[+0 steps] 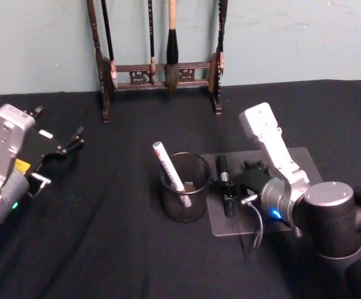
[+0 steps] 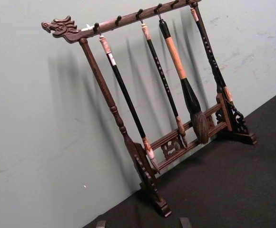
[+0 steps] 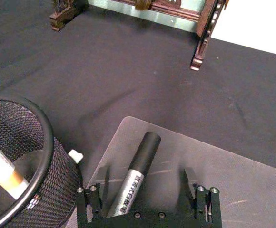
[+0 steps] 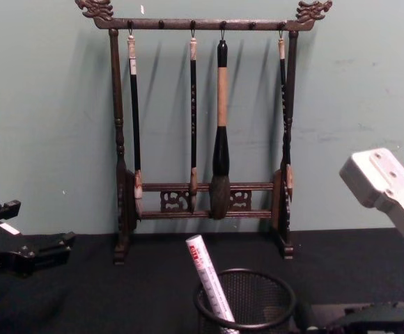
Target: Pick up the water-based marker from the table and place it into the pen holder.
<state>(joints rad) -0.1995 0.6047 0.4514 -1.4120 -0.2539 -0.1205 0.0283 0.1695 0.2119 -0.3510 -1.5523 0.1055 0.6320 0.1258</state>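
The water-based marker (image 1: 225, 184) (image 3: 133, 174), silver-grey with a black cap, lies flat on a translucent grey mat (image 1: 295, 163) (image 3: 233, 180) on the black table (image 1: 106, 249). My right gripper (image 1: 229, 187) (image 3: 146, 179) is low over it and open, with one finger on each side of the marker, which lies closer to one finger (image 3: 101, 177). Right beside it stands the pen holder (image 1: 184, 187) (image 3: 43, 142) (image 4: 244, 300), with a white marker (image 1: 168, 165) (image 4: 210, 280) leaning inside. At the table's left side my left gripper (image 1: 65, 146) (image 4: 45, 252) is open and idle.
A tall dark wooden brush rack (image 1: 162, 68) (image 4: 202, 139) (image 2: 152, 95) with hanging brushes stands at the back of the table against the pale wall. Bare black table lies between the rack and the pen holder and off to the left.
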